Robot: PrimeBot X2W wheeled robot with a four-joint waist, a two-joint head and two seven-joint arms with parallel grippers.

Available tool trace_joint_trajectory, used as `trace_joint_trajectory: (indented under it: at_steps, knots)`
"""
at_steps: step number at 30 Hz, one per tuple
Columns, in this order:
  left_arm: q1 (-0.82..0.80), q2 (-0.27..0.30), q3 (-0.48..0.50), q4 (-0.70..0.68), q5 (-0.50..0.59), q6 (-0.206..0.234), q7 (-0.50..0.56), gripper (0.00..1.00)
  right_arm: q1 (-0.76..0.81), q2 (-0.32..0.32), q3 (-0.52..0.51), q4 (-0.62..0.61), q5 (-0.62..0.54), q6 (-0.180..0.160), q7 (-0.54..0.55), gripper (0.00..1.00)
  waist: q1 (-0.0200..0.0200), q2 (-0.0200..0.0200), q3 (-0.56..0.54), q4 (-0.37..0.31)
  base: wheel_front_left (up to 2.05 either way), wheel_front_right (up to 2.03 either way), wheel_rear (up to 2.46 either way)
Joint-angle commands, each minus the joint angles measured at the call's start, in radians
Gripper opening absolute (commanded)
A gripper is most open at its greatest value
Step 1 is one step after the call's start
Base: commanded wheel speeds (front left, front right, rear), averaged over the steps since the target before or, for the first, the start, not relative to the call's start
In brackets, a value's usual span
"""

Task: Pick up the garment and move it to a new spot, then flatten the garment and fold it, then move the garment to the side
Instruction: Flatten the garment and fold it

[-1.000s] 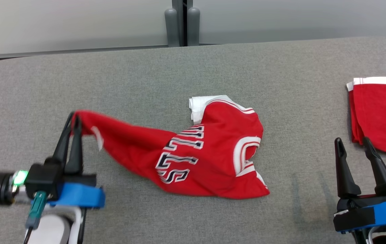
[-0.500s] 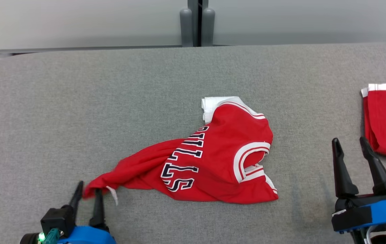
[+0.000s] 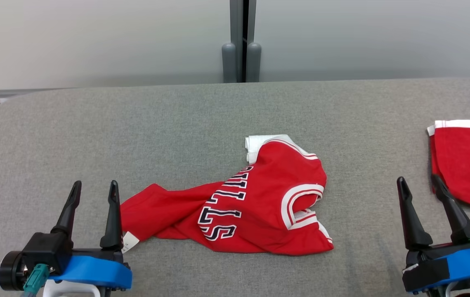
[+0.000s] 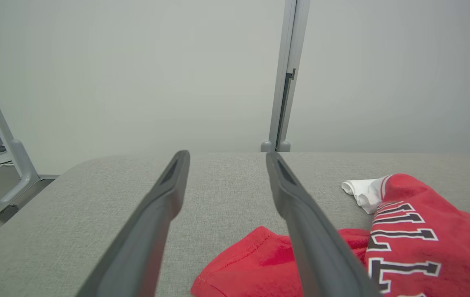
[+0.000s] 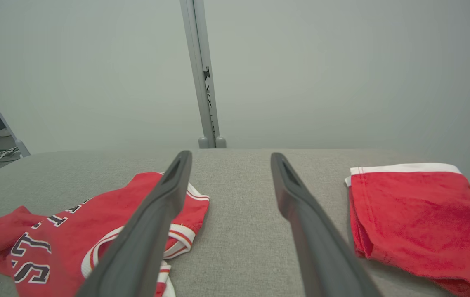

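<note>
While the red jersey (image 3: 268, 198), a soft knit top trimmed in white with dark outlined lettering, lies crumpled near the middle of the grey fabric-covered table (image 3: 135, 132), the left gripper (image 3: 95, 184) stands released at the lower left of the head view. Its two long dark fingers are spread wide with nothing between them. One drawn-out end of the jersey reaches toward that gripper, and its red hem lies just beside the finger nearer the middle; whether cloth and finger touch I cannot tell. A small white label (image 3: 129, 240) on that end lies flat on the table by the gripper's base. In the left wrist view bare grey surface shows between the two fingers, and the red hem shows low in the gap, the cloth running on behind the right-hand one. White cloth shows at the jersey's far edge, and a white-banded armhole or neckline faces right. The right gripper (image 3: 418, 178) is likewise spread and empty at the lower right, well apart from the jersey. Near it on the right lies a folded red cloth (image 3: 466, 165) with a white band along its far edge. Behind the table stand pale grey wall panels (image 3: 94, 41), which meet at a grey post (image 3: 242, 41).
</note>
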Motion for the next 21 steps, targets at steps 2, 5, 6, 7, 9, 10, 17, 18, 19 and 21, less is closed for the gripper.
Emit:
trace_joint_trajectory:
  at_steps: [2,5,6,7,9,10,17,18,19,21]
  knots:
    - [0.007,0.013,-0.009,-0.034,0.006,-0.003,0.022,1.0,0.024,-0.008,0.004,-0.007,-0.002,0.0,0.008,1.0,0.0001,0.0002,-0.018,-0.01,0.0,0.0,0.0]
    - [0.017,0.014,-0.014,-0.051,0.001,0.004,0.037,1.0,0.036,-0.009,0.008,-0.012,-0.003,0.0,0.015,1.0,0.0001,0.0002,-0.027,-0.016,0.0,0.0,0.0]
    - [0.021,0.014,-0.015,-0.054,-0.002,0.006,0.041,1.0,0.037,-0.009,0.009,-0.013,-0.003,0.0,0.017,1.0,0.0001,0.0002,-0.028,-0.017,0.0,0.0,0.0]
    - [0.026,0.014,-0.016,-0.055,-0.001,0.008,0.045,1.0,0.037,-0.009,0.009,-0.015,-0.001,0.0,0.019,1.0,0.0001,0.0002,-0.029,-0.018,0.0,0.0,0.0]
    - [0.027,0.014,-0.017,-0.06,-0.001,0.01,0.046,1.0,0.038,-0.01,0.007,-0.017,0.002,0.0,0.02,1.0,0.0001,0.0002,-0.027,-0.019,0.0,0.0,0.0]
    - [0.027,0.015,-0.018,-0.062,-0.001,0.011,0.047,1.0,0.04,-0.009,0.007,-0.017,0.002,0.0,0.021,1.0,0.0001,0.0002,-0.027,-0.019,0.0,0.0,0.0]
    - [0.022,0.016,-0.015,-0.069,-0.001,0.019,0.039,1.0,0.038,-0.004,0.002,-0.02,-0.004,0.0,0.023,1.0,0.0001,0.0002,-0.02,-0.017,0.0,0.0,0.0]
    - [0.02,0.016,-0.016,-0.069,-0.002,0.018,0.037,1.0,0.036,-0.004,0.001,-0.018,-0.004,0.0,0.023,1.0,0.0001,0.0002,-0.018,-0.017,0.0,0.0,0.0]
    - [0.018,0.016,-0.016,-0.069,-0.003,0.018,0.037,1.0,0.035,-0.005,0.003,-0.015,-0.005,0.0,0.025,1.0,0.0001,0.0002,-0.017,-0.016,0.0,0.0,0.0]
    - [0.016,0.016,-0.016,-0.068,-0.002,0.019,0.036,1.0,0.033,-0.006,0.005,-0.012,-0.005,0.0,0.027,1.0,0.0001,0.0002,-0.015,-0.016,0.0,0.0,0.0]
